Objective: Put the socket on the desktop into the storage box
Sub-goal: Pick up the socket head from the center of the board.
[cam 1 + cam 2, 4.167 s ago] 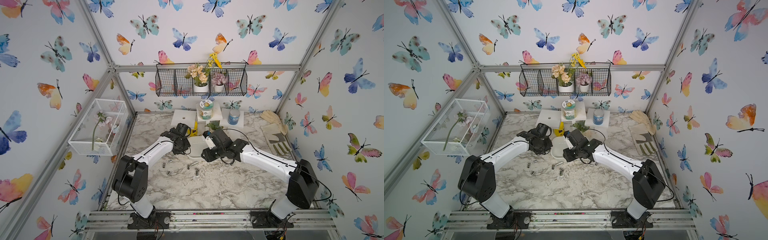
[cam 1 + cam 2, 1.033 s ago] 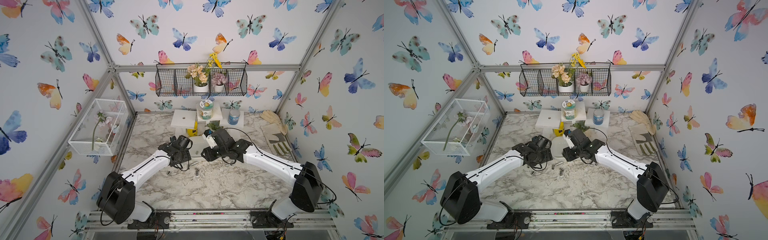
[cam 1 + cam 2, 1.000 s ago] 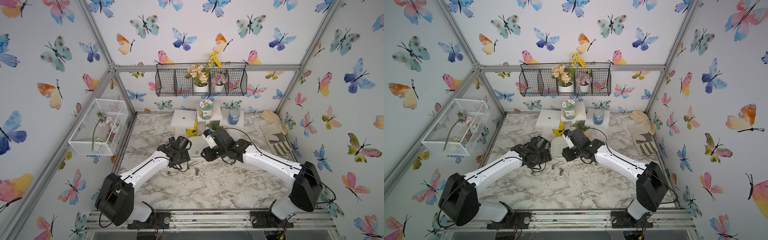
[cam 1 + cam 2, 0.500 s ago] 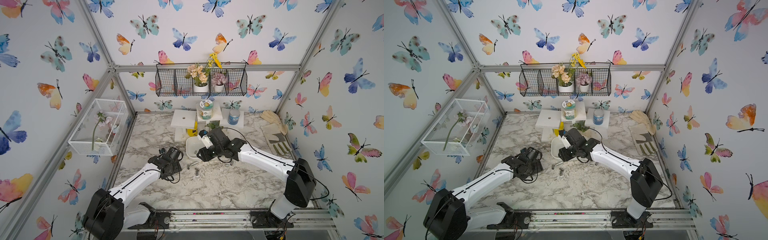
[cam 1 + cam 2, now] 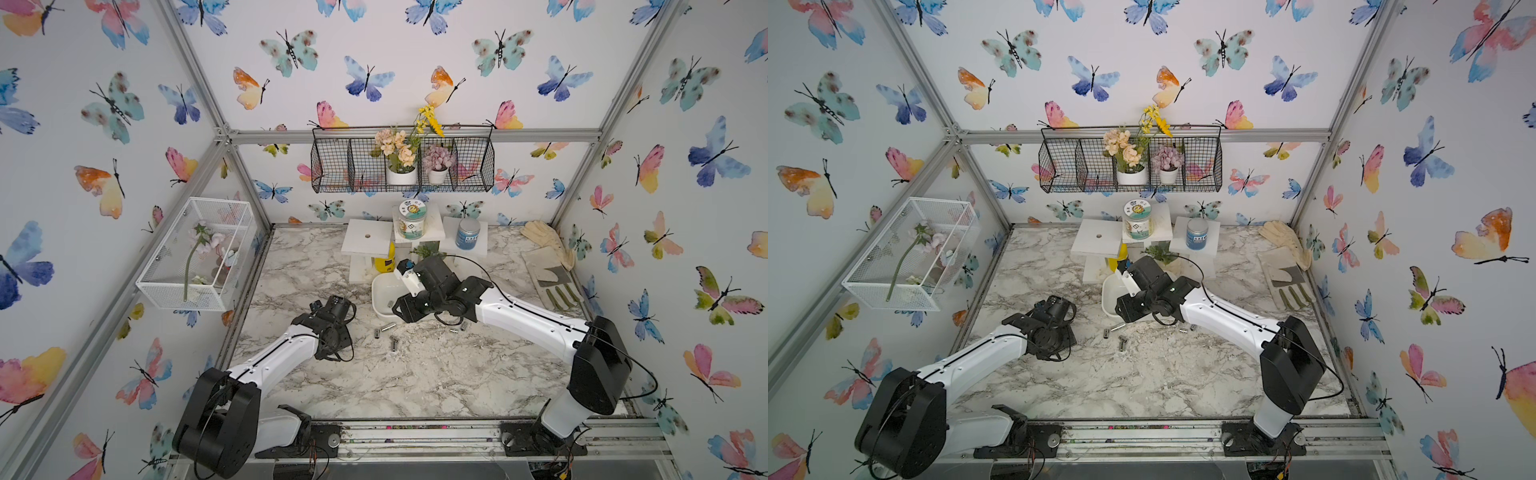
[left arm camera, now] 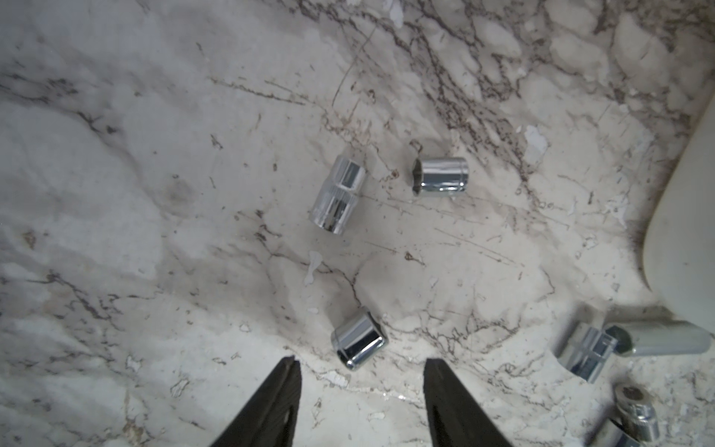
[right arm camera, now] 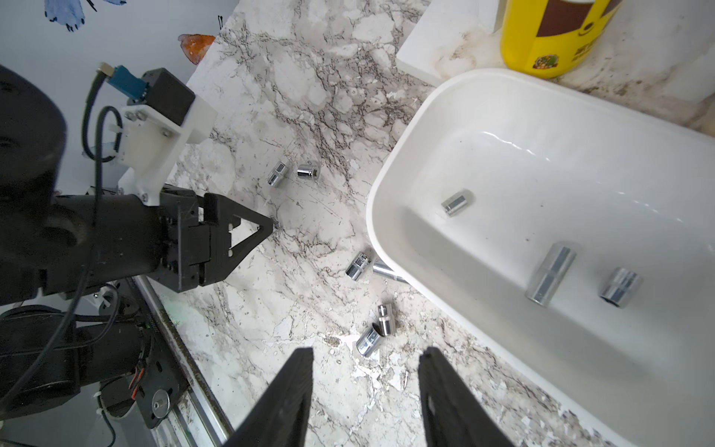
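Observation:
Several chrome sockets lie on the marble desktop, in front of the white storage box. Three sockets lie inside it, one of them long. My left gripper hangs low over the desktop, open, with nothing between its fingers. A short socket lies just ahead of its fingertips, and two more lie farther out. My right gripper is open and empty above the desktop beside the box's near rim. A pair of sockets lies ahead of it. In both top views the arms hide the jaws.
A yellow bottle and white stands with jars are behind the box. Work gloves lie at the back right. A white wire cage hangs on the left wall, a black wire basket on the back wall.
My left arm has drawn back from the box towards the front left and come down over the loose sockets, its jaws narrowing. My right arm has shifted slightly left along the box's front edge.

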